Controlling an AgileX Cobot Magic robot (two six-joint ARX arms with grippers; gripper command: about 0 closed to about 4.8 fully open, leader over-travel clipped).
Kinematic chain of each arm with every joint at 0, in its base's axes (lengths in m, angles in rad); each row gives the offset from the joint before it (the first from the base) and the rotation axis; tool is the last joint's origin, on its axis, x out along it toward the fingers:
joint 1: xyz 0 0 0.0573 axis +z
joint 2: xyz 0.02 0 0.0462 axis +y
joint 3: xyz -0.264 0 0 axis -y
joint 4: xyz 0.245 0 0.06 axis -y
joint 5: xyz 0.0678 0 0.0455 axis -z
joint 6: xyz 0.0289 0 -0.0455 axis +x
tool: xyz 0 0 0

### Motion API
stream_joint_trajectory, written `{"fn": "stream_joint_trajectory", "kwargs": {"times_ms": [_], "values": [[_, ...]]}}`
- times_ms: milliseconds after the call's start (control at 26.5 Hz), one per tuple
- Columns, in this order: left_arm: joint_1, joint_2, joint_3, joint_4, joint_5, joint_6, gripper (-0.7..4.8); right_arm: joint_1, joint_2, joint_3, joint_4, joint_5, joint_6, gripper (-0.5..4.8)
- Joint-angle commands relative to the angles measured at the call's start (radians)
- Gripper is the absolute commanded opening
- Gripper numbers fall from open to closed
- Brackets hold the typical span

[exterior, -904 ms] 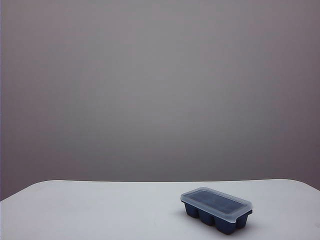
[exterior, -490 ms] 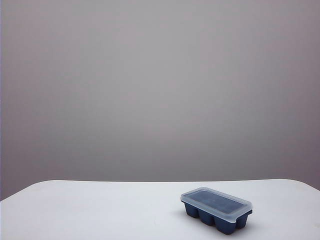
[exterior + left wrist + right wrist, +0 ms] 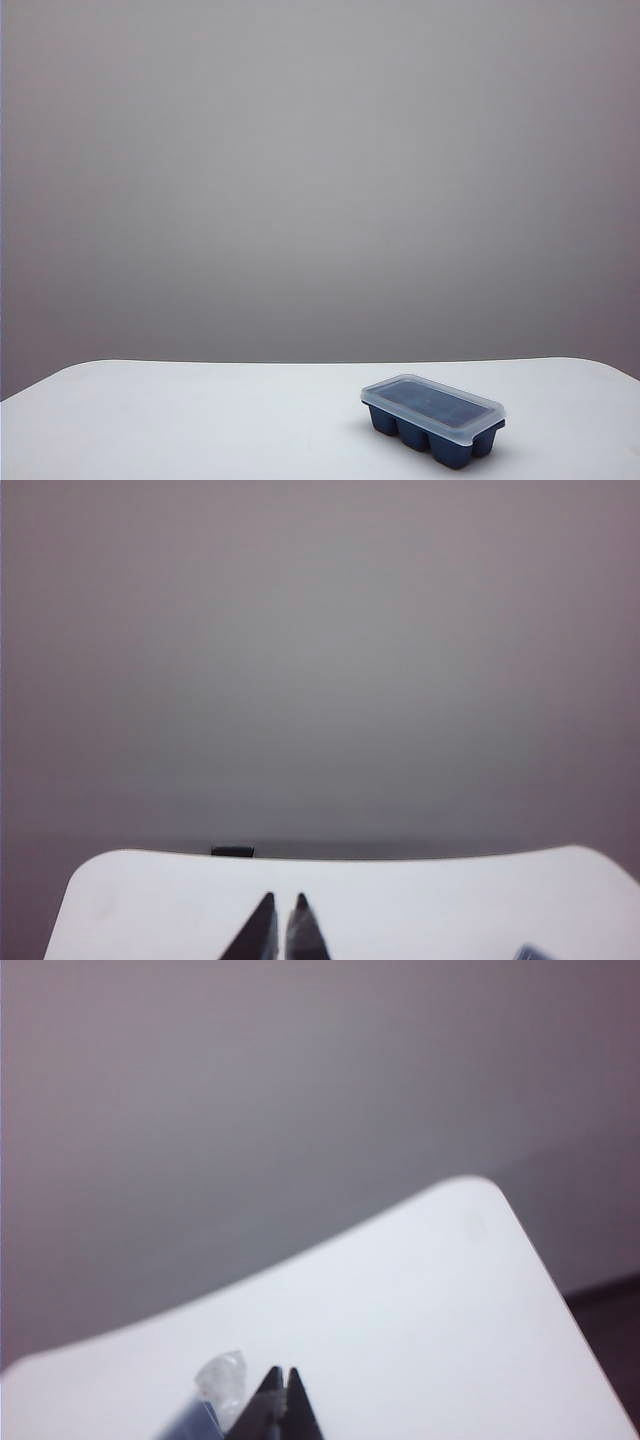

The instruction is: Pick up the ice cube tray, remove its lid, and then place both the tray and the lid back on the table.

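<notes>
At about 4 o'clock on the desk [image 3: 200, 420], the tray [image 3: 432, 436] sits with the lid [image 3: 433, 406] on it. Neither gripper touches it: left gripper [image 3: 283, 902] and right gripper [image 3: 282, 1374] hover above the desk, jaws pressed together.

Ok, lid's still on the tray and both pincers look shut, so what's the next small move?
Probably open the right pincer and ease it toward the ice cube tray. The tray sits lidded on the right of the table, its corner well below that pincer; the left pincer, also shut, sits farther off.
</notes>
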Motion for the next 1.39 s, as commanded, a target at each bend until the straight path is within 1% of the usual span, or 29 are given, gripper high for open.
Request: {"fn": "stream_joint_trajectory", "kwargs": {"times_ms": [38, 75, 188, 226, 301, 339, 377, 452, 490, 565, 603, 678, 716, 753, 791, 866, 942, 1017, 1055, 1093, 1130, 1168, 1206, 1243, 1281, 1319, 1356, 1394], "values": [[0.001, 0.094, 0.098, 0.013, 0.002, -0.002, 0.21, 0.001, 0.003, 0.080, 0.005, 0.033, 0.003, -0.05], [0.001, 0.135, 0.131, 0.013, 0.002, 0.014, 0.21, 0.000, 0.009, 0.106, -0.006, 0.049, 0.000, -0.05], [0.001, 0.248, 0.216, 0.016, 0.045, 0.138, 0.21, -0.001, 0.062, 0.169, -0.009, 0.061, -0.002, -0.05], [0.001, 0.321, 0.264, 0.021, 0.103, 0.246, 0.21, -0.001, 0.120, 0.207, -0.008, 0.060, -0.008, -0.05], [0.001, 0.394, 0.316, 0.021, 0.169, 0.325, 0.22, -0.001, 0.191, 0.251, -0.011, 0.057, -0.026, -0.05], [0.001, 0.433, 0.342, 0.021, 0.208, 0.353, 0.22, -0.001, 0.232, 0.277, -0.013, 0.057, -0.035, -0.05], [0.001, 0.498, 0.384, 0.021, 0.267, 0.387, 0.22, -0.001, 0.300, 0.317, -0.013, 0.057, -0.072, -0.05], [0.001, 0.608, 0.452, 0.020, 0.314, 0.391, 0.26, -0.001, 0.409, 0.388, -0.023, 0.056, -0.145, -0.05], [0.001, 0.668, 0.486, 0.019, 0.331, 0.393, 0.26, -0.001, 0.477, 0.443, -0.054, 0.039, -0.184, -0.05], [0.001, 0.731, 0.524, 0.008, 0.364, 0.433, 0.26, -0.001, 0.539, 0.495, -0.095, 0.007, -0.200, -0.05], [0.001, 0.759, 0.538, 0.008, 0.383, 0.462, 0.26, -0.001, 0.575, 0.522, -0.116, -0.018, -0.207, -0.05], [0.001, 0.816, 0.560, 0.008, 0.434, 0.553, 0.26, -0.001, 0.646, 0.556, -0.127, -0.073, -0.207, -0.05], [0.001, 0.868, 0.573, 0.010, 0.491, 0.623, 0.26, -0.001, 0.709, 0.570, -0.123, -0.131, -0.206, -0.05], [0.001, 0.895, 0.575, 0.016, 0.530, 0.645, 0.26, -0.002, 0.754, 0.571, -0.118, -0.166, -0.206, -0.05], [0.001, 0.938, 0.575, 0.033, 0.597, 0.657, 0.26, -0.001, 0.809, 0.571, -0.120, -0.197, -0.206, -0.05], [0.001, 1.009, 0.575, 0.061, 0.658, 0.659, 0.26, -0.001, 0.924, 0.569, -0.125, -0.258, -0.206, -0.05], [0.001, 1.074, 0.575, 0.080, 0.692, 0.684, 0.26, -0.001, 1.017, 0.568, -0.121, -0.290, -0.206, -0.05], [0.001, 1.125, 0.575, 0.101, 0.705, 0.700, 0.26, -0.001, 1.089, 0.568, -0.110, -0.327, -0.206, -0.05], [0.001, 1.172, 0.575, 0.124, 0.705, 0.722, 0.26, -0.001, 1.160, 0.568, -0.104, -0.375, -0.205, -0.05], [0.001, 1.217, 0.575, 0.147, 0.705, 0.770, 0.27, -0.001, 1.231, 0.568, -0.088, -0.447, -0.196, -0.05], [0.001, 1.239, 0.575, 0.163, 0.706, 0.800, 0.30, -0.001, 1.269, 0.568, -0.079, -0.475, -0.188, -0.05], [0.001, 1.271, 0.575, 0.181, 0.708, 0.840, 0.60, -0.001, 1.324, 0.566, -0.055, -0.504, -0.179, -0.04], [0.001, 1.291, 0.575, 0.192, 0.722, 0.860, 0.92, -0.001, 1.357, 0.565, -0.032, -0.529, -0.179, -0.04], [0.001, 1.307, 0.575, 0.203, 0.733, 0.871, 1.05, -0.001, 1.388, 0.563, -0.004, -0.554, -0.179, 0.03], [0.001, 1.329, 0.575, 0.217, 0.756, 0.875, 1.14, -0.003, 1.428, 0.550, 0.059, -0.600, -0.167, 0.19], [0.001, 1.338, 0.575, 0.220, 0.757, 0.874, 1.22, -0.003, 1.450, 0.536, 0.112, -0.621, -0.140, 0.33], [0.001, 1.348, 0.575, 0.223, 0.756, 0.874, 1.22, -0.003, 1.495, 0.484, 0.272, -0.666, -0.034, 0.72], [0.001, 1.348, 0.575, 0.222, 0.756, 0.874, 1.22, -0.004, 1.519, 0.449, 0.366, -0.671, 0.023, 0.85]]}}
